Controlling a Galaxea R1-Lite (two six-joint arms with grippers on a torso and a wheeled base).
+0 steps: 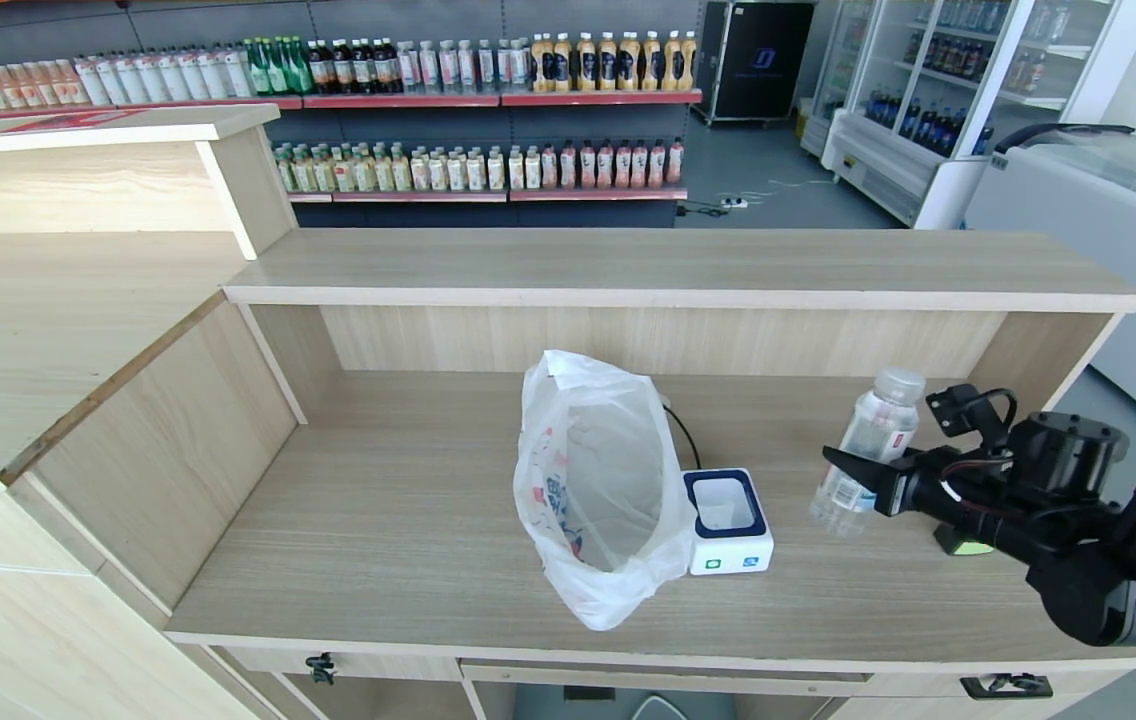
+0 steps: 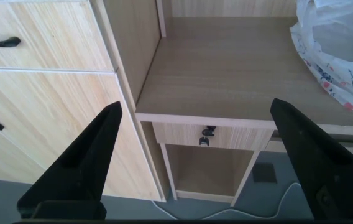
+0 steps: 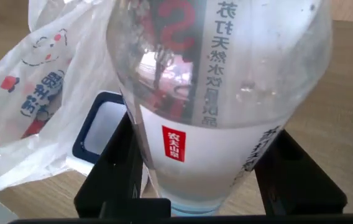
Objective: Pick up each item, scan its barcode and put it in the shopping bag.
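A clear water bottle (image 1: 870, 440) with a white cap and a red-and-white label is tilted in my right gripper (image 1: 856, 478), right of the scanner. In the right wrist view the bottle (image 3: 220, 93) sits between the black fingers (image 3: 111, 171) of the right gripper (image 3: 207, 190), which is shut on it. The white shopping bag (image 1: 596, 490) stands open at the counter's middle. The white scanner (image 1: 728, 520) with a blue rim sits just right of the bag. My left gripper (image 2: 195, 106) is open, high before the counter's front left corner, with nothing between its fingers.
The wooden counter (image 1: 378, 520) has a raised back ledge and side walls. A small green object (image 1: 964, 546) lies partly hidden under my right arm. A cable runs behind the scanner. A keyed drawer (image 2: 209, 134) sits under the counter's front edge. Drink shelves stand behind.
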